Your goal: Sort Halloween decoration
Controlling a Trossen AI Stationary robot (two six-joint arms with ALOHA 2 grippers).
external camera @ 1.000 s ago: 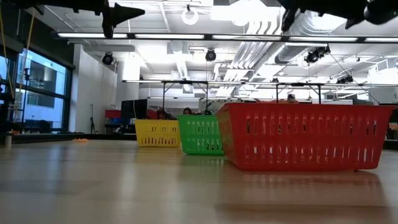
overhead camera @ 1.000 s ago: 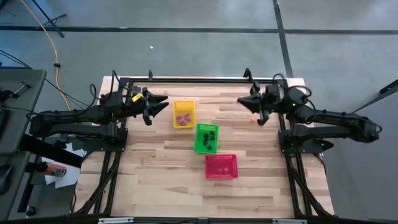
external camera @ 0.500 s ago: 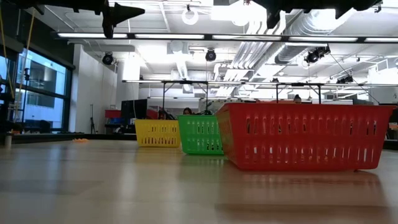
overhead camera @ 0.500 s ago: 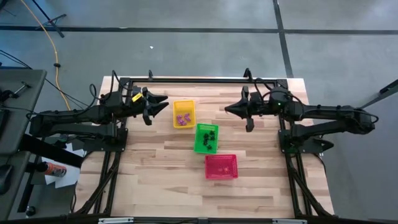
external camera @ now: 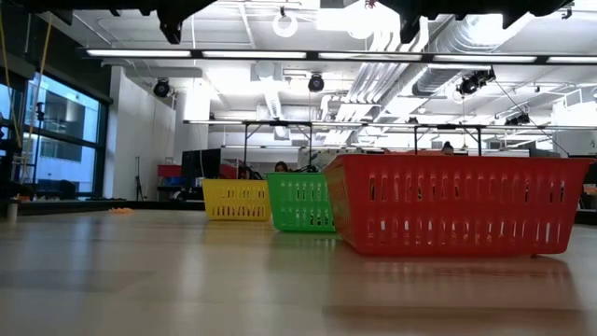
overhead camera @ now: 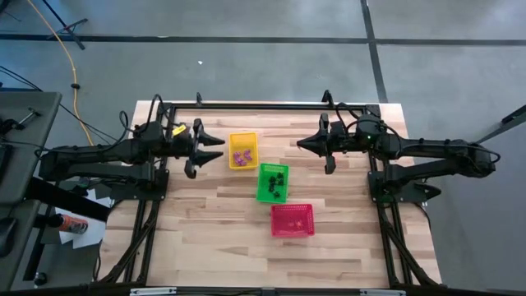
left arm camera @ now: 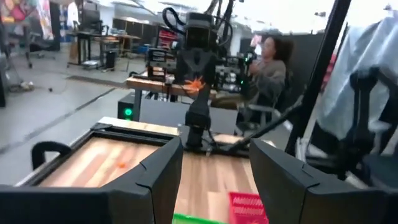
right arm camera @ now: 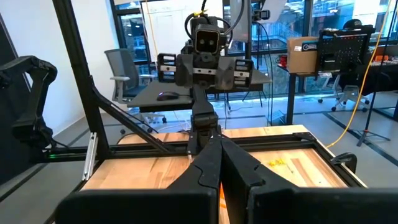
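Note:
Three small mesh baskets stand in a slanting row mid-table: a yellow basket [overhead camera: 242, 150] with purple trinkets, a green basket [overhead camera: 273, 182] with black trinkets, and a red basket [overhead camera: 292, 219]. My right gripper [overhead camera: 301, 145] hovers level above the table, right of the yellow basket, shut on an orange trinket [left arm camera: 194, 83]. My left gripper [overhead camera: 205, 153] hovers level just left of the yellow basket, open, with nothing between its fingers [left arm camera: 155, 180]. Another orange trinket [left arm camera: 121, 165] lies on the wood near the right arm. My right gripper pinches the orange trinket [left arm camera: 194, 83] between its two fingertips. The fingers come level from the table's right side. The trinket is lifted clear, high above the table; only a sliver of orange [right arm camera: 221, 186] shows between the fingers in the right wrist view.
A black frame [overhead camera: 263, 105] runs along the table's far edge and sides. Bare wood [overhead camera: 222, 238] stretches in front of the baskets toward the near edge. A seated person [left arm camera: 270, 62] shows in the room behind the right arm.
My right gripper has gone toward the table's left, out over the wood toward the yellow basket, tipping from a downward slant to level, and has then kept still. My left gripper has rolled about its own axis while moving a little toward the near edge.

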